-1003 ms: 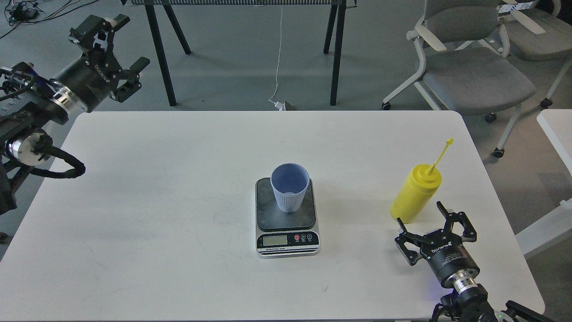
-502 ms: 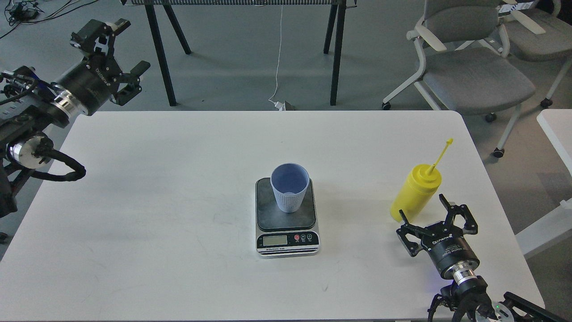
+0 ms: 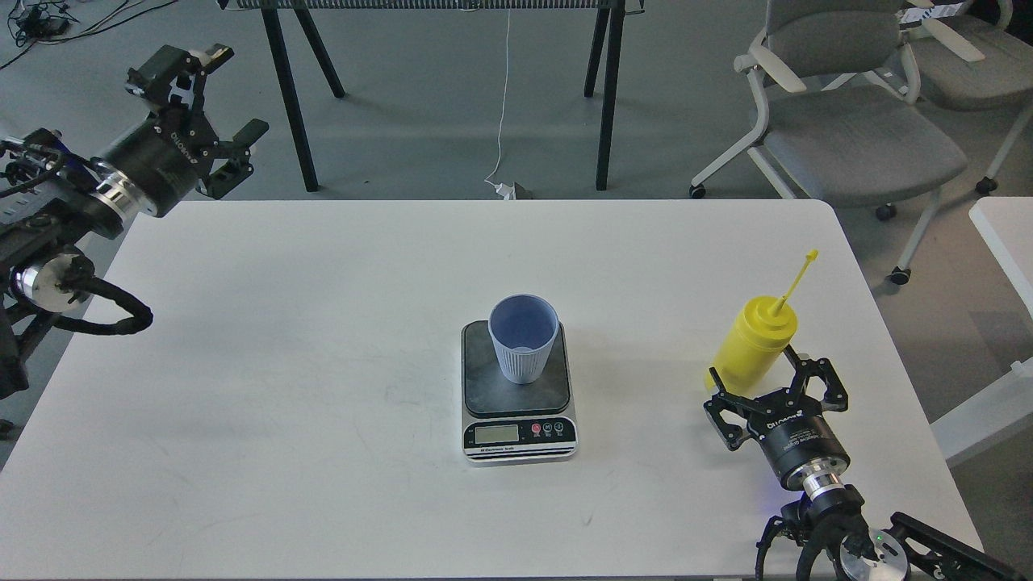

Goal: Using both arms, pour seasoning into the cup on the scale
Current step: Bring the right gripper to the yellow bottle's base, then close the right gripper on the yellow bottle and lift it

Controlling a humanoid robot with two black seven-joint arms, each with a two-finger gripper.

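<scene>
My right claw (image 3: 773,387) is spread wide around the base of the seasoning (image 3: 750,347), which stands upright on the worktop (image 3: 323,323), well right of the cup (image 3: 524,339) on the scale (image 3: 516,395). Gripping this low could tip the tall bottle. My left claw (image 3: 202,105) hangs spread, far off.

white lettering on hands, unreadable

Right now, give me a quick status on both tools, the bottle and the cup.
Left tool open, raised off table's far left corner. Right tool open around bottle base, not closed. Cup upright on scale. Nothing in the way.
</scene>
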